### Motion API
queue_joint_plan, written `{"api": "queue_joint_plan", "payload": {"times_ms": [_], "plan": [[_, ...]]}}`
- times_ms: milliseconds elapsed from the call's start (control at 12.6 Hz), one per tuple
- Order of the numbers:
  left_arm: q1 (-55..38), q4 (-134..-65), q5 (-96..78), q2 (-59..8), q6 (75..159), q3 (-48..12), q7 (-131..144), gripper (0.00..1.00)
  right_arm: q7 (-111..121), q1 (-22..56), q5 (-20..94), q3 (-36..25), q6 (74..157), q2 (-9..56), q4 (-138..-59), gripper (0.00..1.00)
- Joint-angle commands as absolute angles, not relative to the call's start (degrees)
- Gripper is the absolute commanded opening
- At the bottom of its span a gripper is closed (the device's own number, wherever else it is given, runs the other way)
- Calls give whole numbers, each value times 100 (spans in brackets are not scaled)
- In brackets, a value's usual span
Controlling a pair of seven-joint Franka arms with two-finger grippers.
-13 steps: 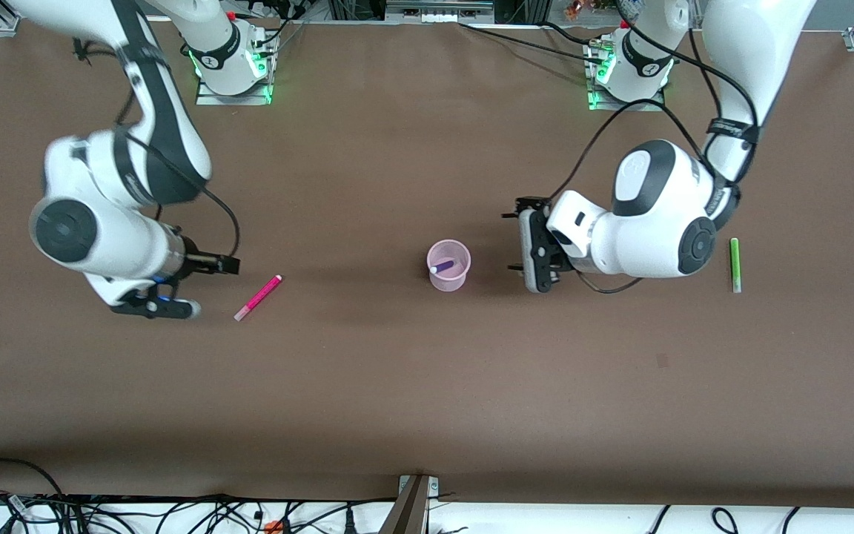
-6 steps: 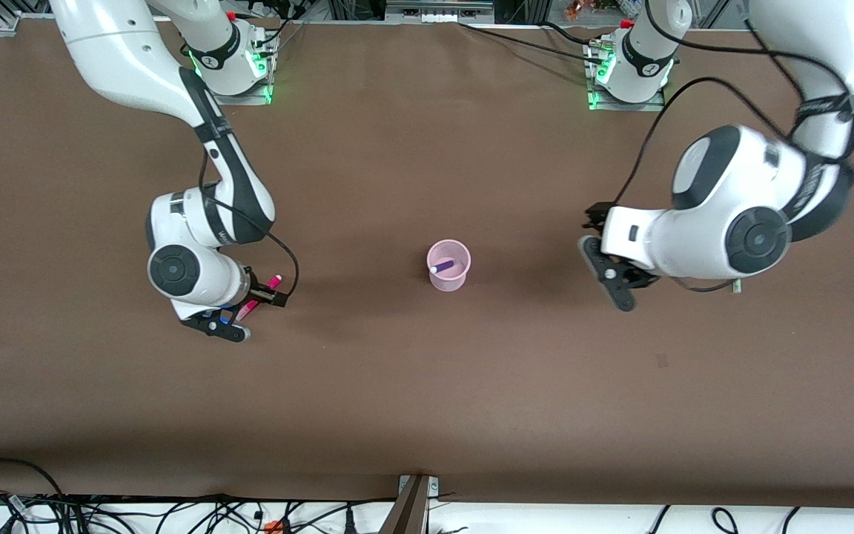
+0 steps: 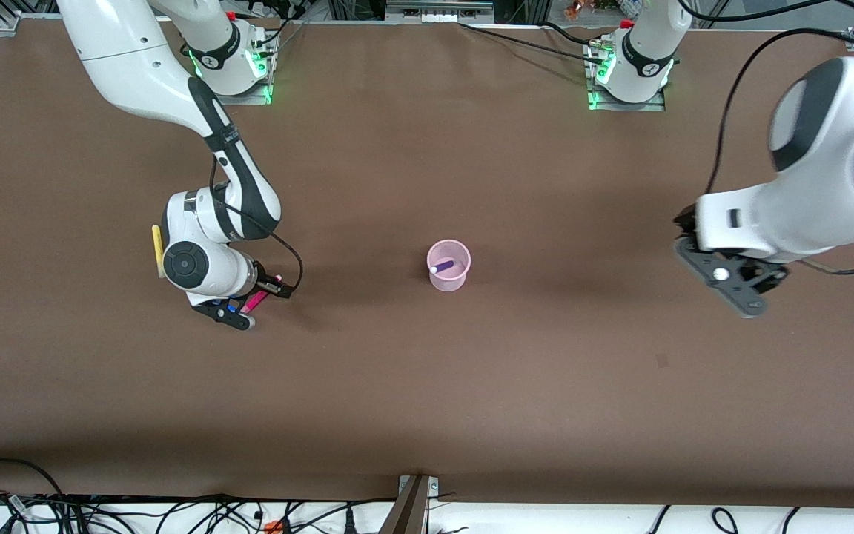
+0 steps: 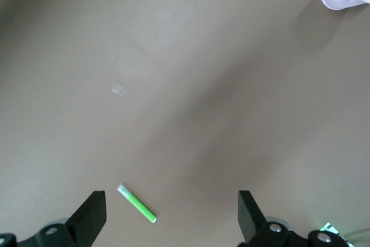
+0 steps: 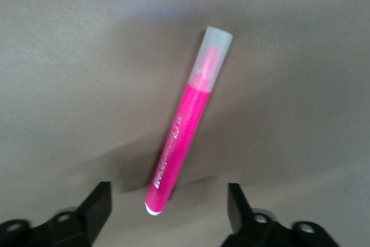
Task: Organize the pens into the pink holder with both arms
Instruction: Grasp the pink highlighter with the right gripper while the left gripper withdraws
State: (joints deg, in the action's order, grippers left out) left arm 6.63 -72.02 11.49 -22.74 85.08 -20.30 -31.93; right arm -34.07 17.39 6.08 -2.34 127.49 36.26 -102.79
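**A:** What has changed in the last second?

**B:** Both arms have travelled. The right gripper (image 3: 251,302) has swung in from its own end of the table and come down at the magenta pen (image 3: 255,300). The left gripper (image 3: 731,285) has left the pink holder (image 3: 448,280) and gone out toward the left arm's end of the table.

**A:** Starting low in the front view, how many pens do you count?

**B:** Four, one of each colour. Lowest is the magenta one, flat on the table. The right wrist view shows it lying between the two black fingers (image 5: 97,201), which stand apart on either side of it without pressing it.

**A:** And higher up?

**B:** One holder, at the centre of the frame, upright, with one purple pen (image 3: 442,265) leaning inside it. A little higher, one yellow pen (image 3: 156,251) lies just beside the right arm's wrist.

**A:** The fourth?

**B:** The green pen (image 4: 137,203) is hidden by the left arm in the front view. The left wrist view shows it on the table under the left gripper, whose jaws hang wide apart and empty.
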Motion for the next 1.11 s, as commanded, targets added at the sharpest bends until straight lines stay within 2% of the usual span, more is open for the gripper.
{"api": "queue_joint_plan", "payload": {"times_ms": [0, 79, 159, 476, 634, 713, 793, 872, 1030], "plan": [[747, -7137, 1248, -1935, 8323, -2057, -3138, 100, -3454, 1723, 773, -229, 12823, 3410, -10547, 60], [756, -7128, 1239, -1908, 8315, -2057, -2903, 100, -3454, 1723, 782, -229, 12841, 3428, -10547, 46], [765, -7128, 1213, -1890, 8219, -2031, -2587, 100, -3445, 1714, 826, -229, 12867, 3454, -10538, 37], [677, -7259, 1160, -1653, 8059, -1987, -1365, 100, -3366, 1679, 817, -229, 13052, 3498, -10512, 10], [66, -7679, 899, -1329, 8225, -1034, -1143, 100, -3235, 1748, 817, -220, 12991, 3446, -10424, 0], [-104, -8047, 322, -1127, 8653, -454, -1064, 100, -3269, 1766, 878, -98, 12721, 3419, -10259, 0], [-140, -8555, -5, -777, 9031, -179, -1063, 100, -3409, 1767, 1088, 16, 12222, 3402, -9926, 0], [-193, -9170, -26, -312, 9366, -115, -1055, 100, -3636, 1775, 1360, 52, 11695, 3410, -9592, 0], [-342, -9955, 201, 244, 9939, -105, -793, 100, -4207, 1767, 2079, 298, 10841, 3401, -9073, 0]]}}
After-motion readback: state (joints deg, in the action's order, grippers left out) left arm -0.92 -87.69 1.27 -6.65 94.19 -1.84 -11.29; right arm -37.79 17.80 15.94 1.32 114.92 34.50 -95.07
